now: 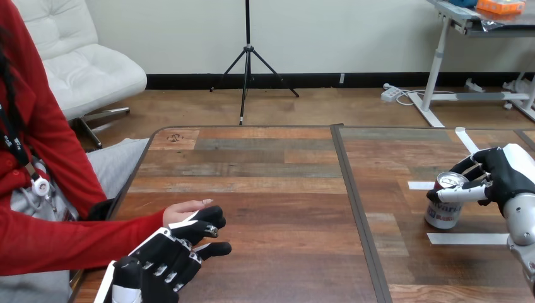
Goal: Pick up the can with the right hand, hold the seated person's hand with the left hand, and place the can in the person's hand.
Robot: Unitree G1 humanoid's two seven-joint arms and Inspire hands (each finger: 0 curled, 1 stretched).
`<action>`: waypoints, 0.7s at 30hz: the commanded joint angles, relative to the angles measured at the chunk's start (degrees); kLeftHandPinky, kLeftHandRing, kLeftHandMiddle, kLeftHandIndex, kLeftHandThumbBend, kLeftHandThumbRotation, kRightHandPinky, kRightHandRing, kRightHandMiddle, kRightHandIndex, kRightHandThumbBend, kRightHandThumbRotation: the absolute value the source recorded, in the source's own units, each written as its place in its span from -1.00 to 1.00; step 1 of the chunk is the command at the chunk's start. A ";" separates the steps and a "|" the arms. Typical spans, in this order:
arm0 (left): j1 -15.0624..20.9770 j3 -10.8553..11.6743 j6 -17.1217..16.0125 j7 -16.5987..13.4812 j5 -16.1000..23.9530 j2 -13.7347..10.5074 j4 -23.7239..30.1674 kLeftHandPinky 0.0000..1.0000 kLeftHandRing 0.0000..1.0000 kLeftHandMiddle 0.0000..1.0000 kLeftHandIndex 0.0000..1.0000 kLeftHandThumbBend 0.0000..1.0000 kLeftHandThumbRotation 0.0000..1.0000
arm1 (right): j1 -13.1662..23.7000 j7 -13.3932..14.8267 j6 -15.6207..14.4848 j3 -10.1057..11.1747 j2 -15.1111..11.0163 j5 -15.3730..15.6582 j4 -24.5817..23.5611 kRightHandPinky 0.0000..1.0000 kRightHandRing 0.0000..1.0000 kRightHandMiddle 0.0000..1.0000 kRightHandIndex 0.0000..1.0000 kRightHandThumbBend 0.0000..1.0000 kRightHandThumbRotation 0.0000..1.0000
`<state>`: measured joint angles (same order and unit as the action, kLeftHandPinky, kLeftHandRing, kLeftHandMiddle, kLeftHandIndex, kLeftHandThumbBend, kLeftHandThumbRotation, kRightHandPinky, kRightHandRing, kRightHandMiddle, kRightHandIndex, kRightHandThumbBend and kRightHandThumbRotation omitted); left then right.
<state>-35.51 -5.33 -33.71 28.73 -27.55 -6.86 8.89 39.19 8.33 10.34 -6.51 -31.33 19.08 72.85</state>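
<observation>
Nearest: L hand (161, 262) was raised well above the table (271, 189), against the near side of the person's hand (183, 211), which rested palm-up just beyond it. The two were touching; whether the L hand actually gripped could not be told.

Farther out, well apart to the R: R hand (505, 177) was closed on the can (441, 214), fingers wrapped round the upper body from the far side, thumb across the front just below the rim. Can sat inboard of the palm, base apparently on the table, roughly upright w/ a poss. slight lean. A tape strip (467, 238) lay just nearer than the hand.

Handling, judged: thin metal wall, rigid enough if sealed but dents under hard squeeze; smooth, so prone to slip or twist. Weight unknown, as contents could not be seen. Best hold is mid-body, wrapped, not at the rim; the present grip sat somewhat high.

Appearance: short cylinder, silver top w/ pull-tab, white side w/ red and blue print.
</observation>
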 commanded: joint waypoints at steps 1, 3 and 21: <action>6.05 1.80 -1.93 0.28 -0.45 1.55 -0.06 0.38 0.64 0.60 0.20 0.53 0.91 | 3.34 1.38 2.34 0.55 0.03 -0.30 -0.64 -0.20 -0.08 0.00 -0.03 0.46 -1.00; 6.13 1.86 -2.10 0.23 -0.28 1.58 -0.18 0.37 0.63 0.60 0.20 0.53 0.92 | 3.39 1.35 2.38 0.57 -0.01 -0.32 -0.70 -0.20 -0.08 0.00 -0.03 0.45 -1.00; 9.01 6.20 -11.29 -5.28 14.41 1.22 -2.87 0.21 0.58 0.55 0.20 0.52 0.90 | 3.67 1.78 4.77 1.32 -0.67 -1.04 -2.32 -0.17 -0.07 0.00 -0.01 0.45 -1.00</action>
<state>-33.83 -2.01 -40.73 26.27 -18.70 -7.41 6.36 39.18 8.38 12.69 -6.50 -31.33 18.97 72.85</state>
